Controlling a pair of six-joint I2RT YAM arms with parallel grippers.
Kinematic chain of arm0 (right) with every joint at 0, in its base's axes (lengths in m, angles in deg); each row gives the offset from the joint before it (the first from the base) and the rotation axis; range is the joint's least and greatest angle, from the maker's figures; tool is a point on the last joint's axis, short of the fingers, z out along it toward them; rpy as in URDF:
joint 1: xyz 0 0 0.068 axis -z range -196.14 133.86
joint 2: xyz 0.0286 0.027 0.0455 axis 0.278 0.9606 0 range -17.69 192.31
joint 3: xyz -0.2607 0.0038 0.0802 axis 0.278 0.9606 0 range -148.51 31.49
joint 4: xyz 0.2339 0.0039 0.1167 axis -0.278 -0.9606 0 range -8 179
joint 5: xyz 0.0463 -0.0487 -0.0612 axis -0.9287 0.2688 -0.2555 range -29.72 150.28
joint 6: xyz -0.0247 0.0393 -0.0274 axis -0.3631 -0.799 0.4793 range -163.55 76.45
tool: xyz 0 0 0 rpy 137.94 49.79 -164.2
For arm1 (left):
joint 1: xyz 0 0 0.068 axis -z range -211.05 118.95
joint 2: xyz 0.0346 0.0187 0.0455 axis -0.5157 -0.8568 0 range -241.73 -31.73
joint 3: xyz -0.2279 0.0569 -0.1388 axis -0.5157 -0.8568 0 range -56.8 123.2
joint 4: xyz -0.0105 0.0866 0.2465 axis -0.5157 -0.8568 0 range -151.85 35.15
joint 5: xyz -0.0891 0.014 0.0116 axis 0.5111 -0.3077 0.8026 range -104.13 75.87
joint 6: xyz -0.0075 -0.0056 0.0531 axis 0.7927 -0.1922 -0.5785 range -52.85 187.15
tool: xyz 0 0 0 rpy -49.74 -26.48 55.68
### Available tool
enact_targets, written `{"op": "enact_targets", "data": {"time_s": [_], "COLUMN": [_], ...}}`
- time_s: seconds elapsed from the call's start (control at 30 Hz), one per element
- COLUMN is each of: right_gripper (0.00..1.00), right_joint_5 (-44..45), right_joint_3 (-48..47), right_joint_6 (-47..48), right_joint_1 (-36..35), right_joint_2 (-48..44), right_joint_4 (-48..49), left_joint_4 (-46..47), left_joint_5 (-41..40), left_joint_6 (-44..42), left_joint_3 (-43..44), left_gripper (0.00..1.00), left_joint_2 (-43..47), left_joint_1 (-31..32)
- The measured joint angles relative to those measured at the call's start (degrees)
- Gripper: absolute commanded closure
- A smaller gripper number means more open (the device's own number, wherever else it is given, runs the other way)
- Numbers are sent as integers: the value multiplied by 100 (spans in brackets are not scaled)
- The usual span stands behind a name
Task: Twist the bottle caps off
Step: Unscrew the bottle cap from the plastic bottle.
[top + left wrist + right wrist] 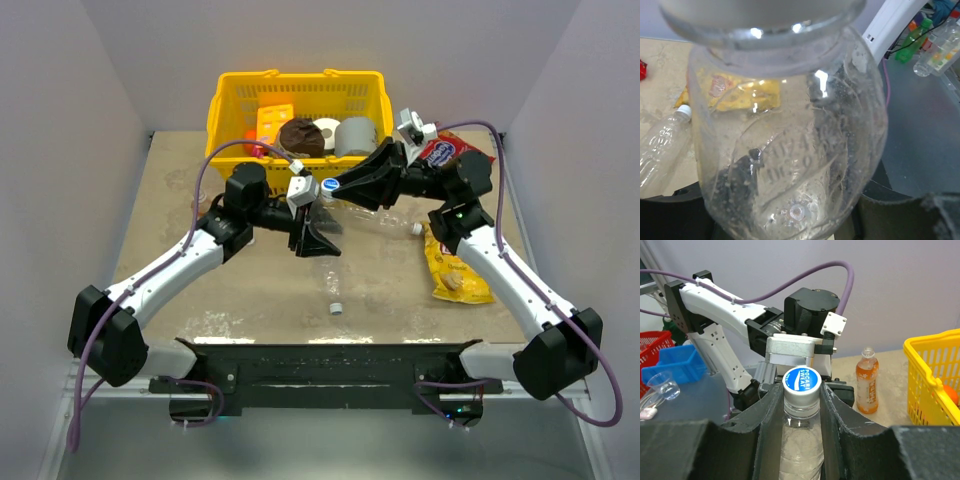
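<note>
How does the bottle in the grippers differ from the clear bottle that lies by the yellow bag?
The held bottle is off the table, cap up; the lying bottle is on its side. The left gripper and right gripper clamp the held bottle; nothing touches the lying bottle. Both are clear and capped.

The capped bottle [330,208] sat between the claws, with the left claw [316,232] at its body and the right claw [801,390] around its cap [801,380]. Beyond both stood the basket [225,120]. A second bottle [388,220] lay just right of the left claw, and a third bottle [330,282] lay nearer the bases. The snack bag [455,270] lay farther right. An upright bottle [867,382] stood left of the left claw, beside the basket.
</note>
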Motion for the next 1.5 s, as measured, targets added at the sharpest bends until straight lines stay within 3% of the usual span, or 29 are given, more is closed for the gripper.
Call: {"op": "enact_targets", "data": {"time_s": [0.1,0.17,0.2,0.3,0.53,0.8,1.5], "right_gripper": [42,37,27,23,23,35,46], "right_joint_5": [57,61,59,83,678,1801,2601], "right_joint_3": [4,4,9,35,92,168,173], "right_joint_6": [2,28,61,92,264,656,1248], "right_joint_1": [31,33,35,44,50,50,-339], "right_joint_2": [-9,-22,-22,-22,-186,-691,-498], "right_joint_4": [-68,-184,-238,-380,-798,-1178,-1794], "left_joint_4": [-107,-125,-125,-118,-116,-116,-127], "left_joint_5": [-234,-446,-535,-763,-1335,-2026,-2391], "left_joint_6": [-72,-101,-107,-109,-105,-4,22], "left_joint_3": [44,61,72,94,94,94,94], "left_gripper": [76,76,76,76,76,77,78], "left_joint_2": [0,0,0,2,2,2,-85], "left_joint_1": [2,15,15,24,24,26,136]}}
